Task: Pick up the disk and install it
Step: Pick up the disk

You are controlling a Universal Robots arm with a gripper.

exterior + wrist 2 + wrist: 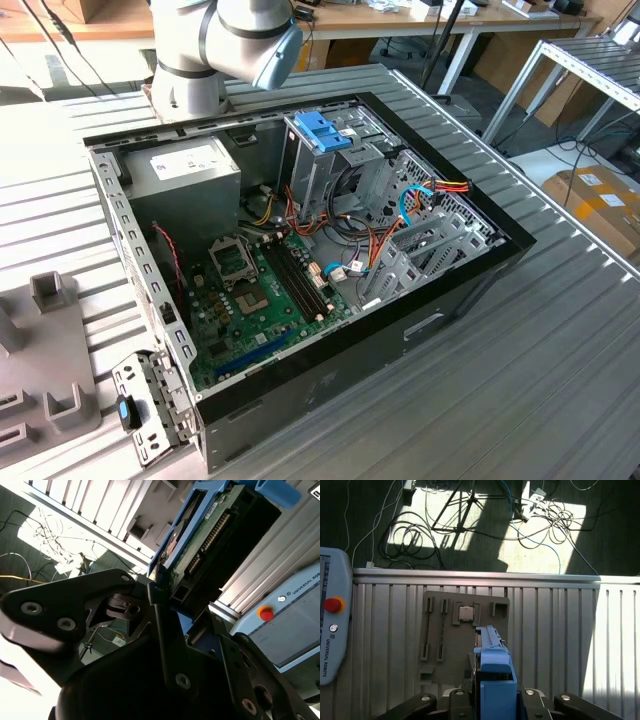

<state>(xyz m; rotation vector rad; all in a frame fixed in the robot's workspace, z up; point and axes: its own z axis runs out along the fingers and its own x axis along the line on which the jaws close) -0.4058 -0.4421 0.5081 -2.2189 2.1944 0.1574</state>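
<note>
Black fingers [167, 630] loom right up front in the second wrist view, and the gripper [161, 587] has them pinching the disk [210, 535] by one end. Its green circuit board and a connector row face the camera, with a blue side rail along one edge. Over in the first wrist view the disk [494, 672] shows edge-on, blue rail leading, held in the air above a grey fixture tray [435, 630] with a small square chip [466, 613] sitting in it. A teach pendant [332, 625] with a red button lies on the ribbed desk [560, 630] near the tray, and cables [415, 535] sprawl across the floor [610, 545] beyond. In the exterior view the open computer case [440, 330] sits on the desk, the arm [225, 40] stands behind it, a blue bracket [322, 130] tops the drive cage, and the power supply [185, 165] sits beside that cage.
</note>
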